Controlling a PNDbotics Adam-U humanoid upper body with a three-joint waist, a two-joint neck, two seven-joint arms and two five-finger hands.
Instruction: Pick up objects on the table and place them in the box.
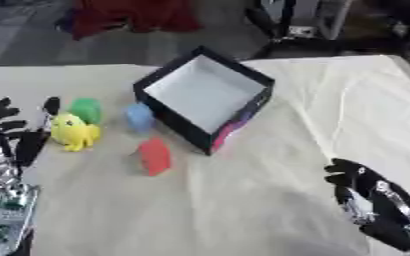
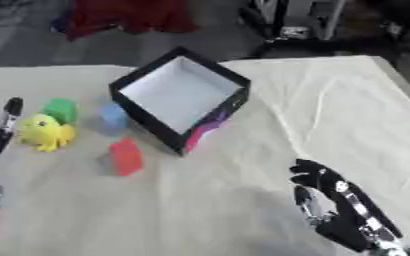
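A black box (image 1: 166, 81) with a white inside stands open at the table's middle, turned cornerwise. Left of it lie a blue object (image 1: 139, 118), a green object (image 1: 86, 109), a yellow toy (image 1: 72, 131) and a red block (image 1: 154, 156). My left hand (image 1: 12, 137) is at the left edge, fingers spread and straight, just left of the yellow toy and holding nothing. My right hand (image 2: 331, 205) hovers low at the right over bare cloth, fingers loosely curled, with nothing in it.
A cream cloth (image 1: 331, 110) covers the table, creased toward the right. Beyond the far edge are a red heap (image 1: 130, 15) on the floor and a dark metal stand (image 1: 296, 25).
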